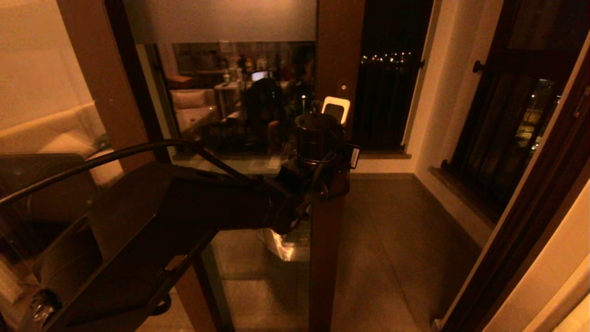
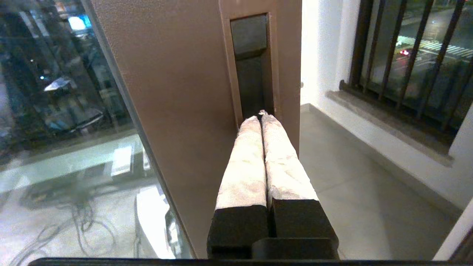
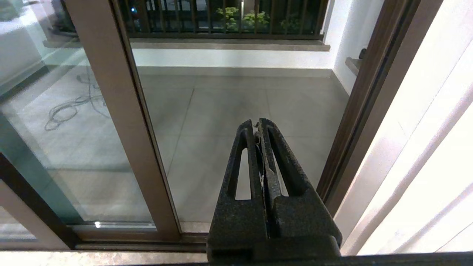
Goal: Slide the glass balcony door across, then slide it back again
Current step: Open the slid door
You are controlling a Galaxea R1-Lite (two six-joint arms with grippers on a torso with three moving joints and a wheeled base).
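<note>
One upright glass balcony door (image 1: 329,64) (handle slot (image 2: 253,74) vertical).

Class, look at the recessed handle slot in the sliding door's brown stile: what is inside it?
The tips of the left gripper, shut, reach into the lower part of the handle slot on the glass balcony door. Above them is only the dark recess. The fingers cover the slot's bottom.

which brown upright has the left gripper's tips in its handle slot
The glass balcony door stile at the doorway gap: left gripper tips sit in its slot; the others lack slots.

Open gap (image 1: 392,221) beside door stile (image 1: 325,258)
</note>
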